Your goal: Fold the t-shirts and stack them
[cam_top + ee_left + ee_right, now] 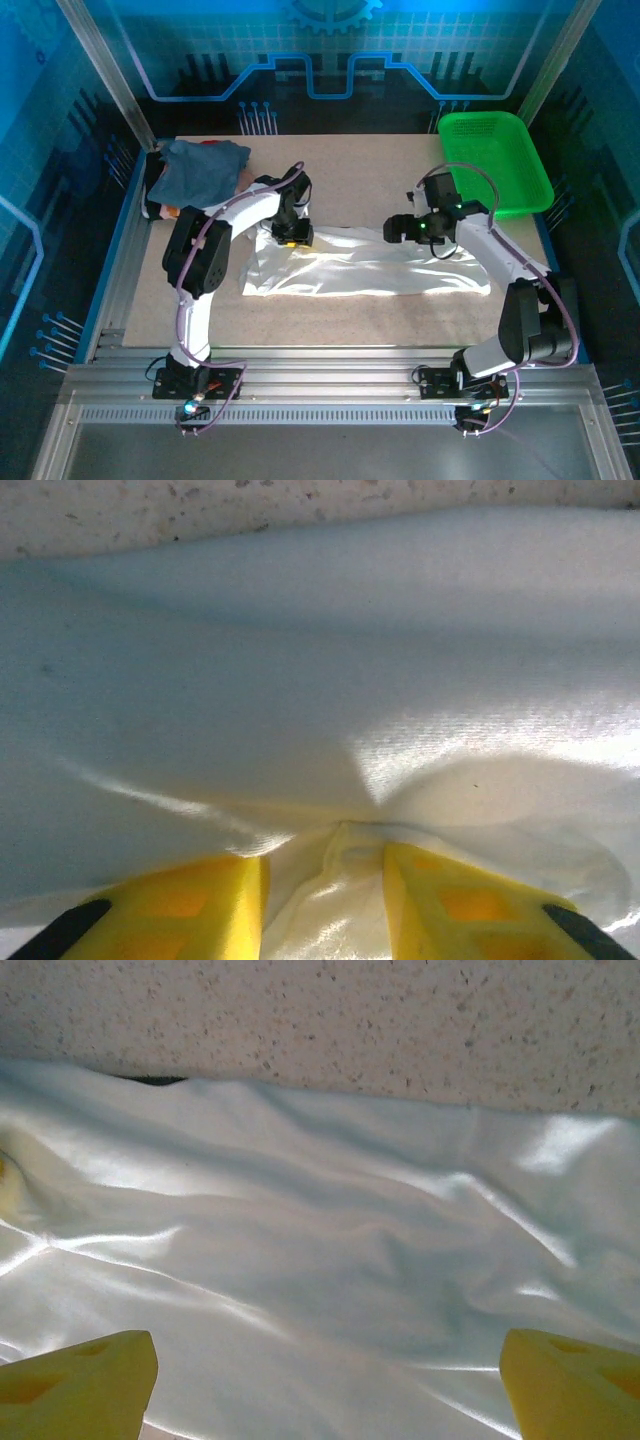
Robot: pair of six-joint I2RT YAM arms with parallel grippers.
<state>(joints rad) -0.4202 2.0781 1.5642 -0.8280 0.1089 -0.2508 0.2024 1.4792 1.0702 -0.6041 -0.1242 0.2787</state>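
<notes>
1. The two arm bases are bolted side by side at the near edge of the counter [350,170].
2. The white t-shirt [365,268] lies spread out across the middle of the counter, its long side running left to right. The cloth is wrinkled and shines under the light.
3. The left end effector [325,870] is down on the far left corner of the white t-shirt. In the left wrist view its yellow fingers [200,900] are closing around a raised fold of the white cloth, and the fabric puckers in toward the gap between them.
4. The right end effector [325,1365] sits over the far edge of the white t-shirt, right of centre. Its jaws stand wide apart above the cloth and grip nothing. They do not touch the cloth. Bare speckled counter shows just beyond the shirt's far edge.
5. The two end effectors are well apart from each other along that far edge.
6. At the far left corner of the counter the slate-blue t-shirt [200,168] lies rumpled on top of a pile. An orange cloth [172,212] shows under its near edge.
7. At the far right corner stands the green basket [495,160], apart from the white t-shirt.
</notes>
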